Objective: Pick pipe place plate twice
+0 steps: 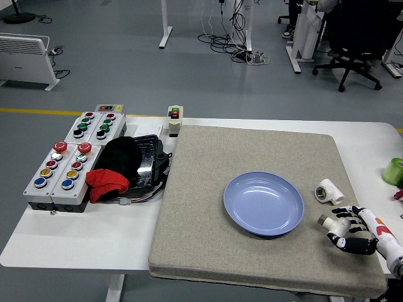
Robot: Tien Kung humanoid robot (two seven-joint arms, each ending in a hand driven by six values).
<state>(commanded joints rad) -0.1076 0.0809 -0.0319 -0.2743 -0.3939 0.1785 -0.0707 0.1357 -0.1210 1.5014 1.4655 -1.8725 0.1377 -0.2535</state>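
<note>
A blue plate (pixel 264 202) lies on the grey mat (pixel 208 189) right of centre, with nothing in it. One white pipe fitting (pixel 329 190) sits on the mat just right of the plate. A second white pipe fitting (pixel 333 223) is at the mat's lower right, and my right hand (pixel 350 230) has its fingers curled around it, the fitting's grey end sticking out to the left. The hand is right of the plate's lower edge, over the mat near its right edge. My left arm does not show.
Left of the mat stand grey button boxes (pixel 69 157) and a black tray with a black and a red cloth (pixel 123 167). A small switch box (pixel 174 119) sits at the mat's far left corner. A green tape roll (pixel 394 171) lies at the right edge.
</note>
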